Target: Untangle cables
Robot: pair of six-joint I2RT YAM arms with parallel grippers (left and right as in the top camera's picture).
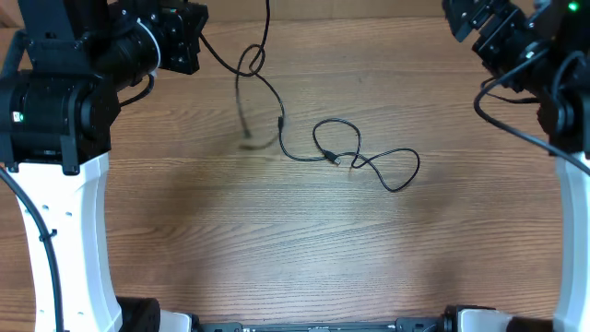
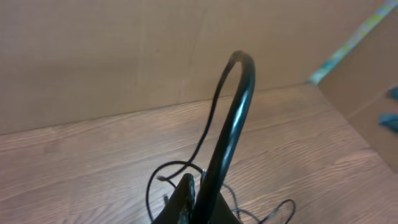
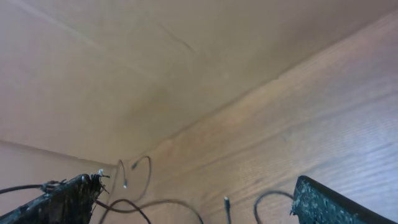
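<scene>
Left gripper: the black two-finger gripper (image 1: pixel 187 39) sits near the far-left corner of the tabletop. In the left wrist view (image 2: pixel 189 202) its fingers are pressed together, pinching one strand of the cables.
Right gripper: the black two-finger gripper (image 1: pixel 487 28) hangs over the far-right corner. In the right wrist view (image 3: pixel 196 186) its fingers are spread wide with nothing between them.
Cables: the thin black flexible cables (image 1: pixel 280 124) run from the left gripper toward the middle of the tabletop. They form a small twisted loop near the far edge, and one strand leaves past that edge.
Centre loops: two linked loops lie flat around the tabletop's centre, reaching a little toward the right edge.
Held strand: in the left wrist view it rises from the fingers in a tall narrow arch (image 2: pixel 239 93), with thinner strands on the wood behind it.
Blurred strand: a faint smear shows below the twisted loop; I cannot tell whether it touches the surface.
Tabletop: brown wood-grain board (image 1: pixel 295 267).
Backdrop: plain tan wall (image 2: pixel 124 56) along the far edge.
</scene>
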